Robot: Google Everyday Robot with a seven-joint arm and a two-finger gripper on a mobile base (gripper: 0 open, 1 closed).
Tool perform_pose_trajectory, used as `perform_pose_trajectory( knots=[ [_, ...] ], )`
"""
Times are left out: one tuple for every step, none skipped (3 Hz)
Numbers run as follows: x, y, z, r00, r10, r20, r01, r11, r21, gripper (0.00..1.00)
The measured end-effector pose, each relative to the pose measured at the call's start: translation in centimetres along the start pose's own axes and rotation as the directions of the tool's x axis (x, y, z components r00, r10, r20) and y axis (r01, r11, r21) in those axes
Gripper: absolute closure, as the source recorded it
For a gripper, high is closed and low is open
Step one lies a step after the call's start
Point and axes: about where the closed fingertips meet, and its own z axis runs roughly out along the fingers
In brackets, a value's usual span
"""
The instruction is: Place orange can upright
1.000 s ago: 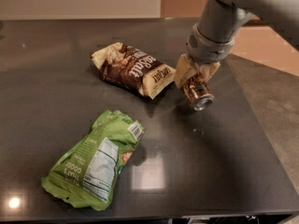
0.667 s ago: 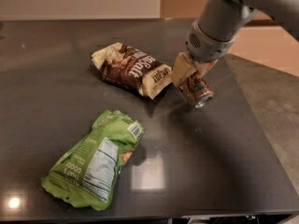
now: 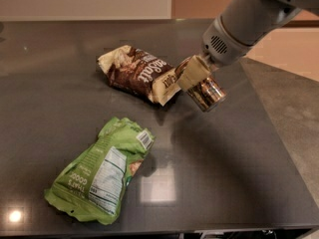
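Camera view has my hand at the right side of the dark worktop, clenched on the orange can. I hold the can tilted, its silver end pointing down and to the right, just beside the near end of the brown snack bag. One tan finger lies across the can's upper side; the other is hidden behind it. A green snack bag lies flat, well apart, toward the front left.
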Motion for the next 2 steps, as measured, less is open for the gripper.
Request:
perform_pose_trajectory(
  knots=[
    [0.0,0.21,-0.07,0.999,-0.044,0.002,0.044,0.999,-0.005,1.0],
    [-0.02,0.22,-0.07,0.999,-0.039,0.002,0.039,0.9992,-0.004,1.0]
  ],
)
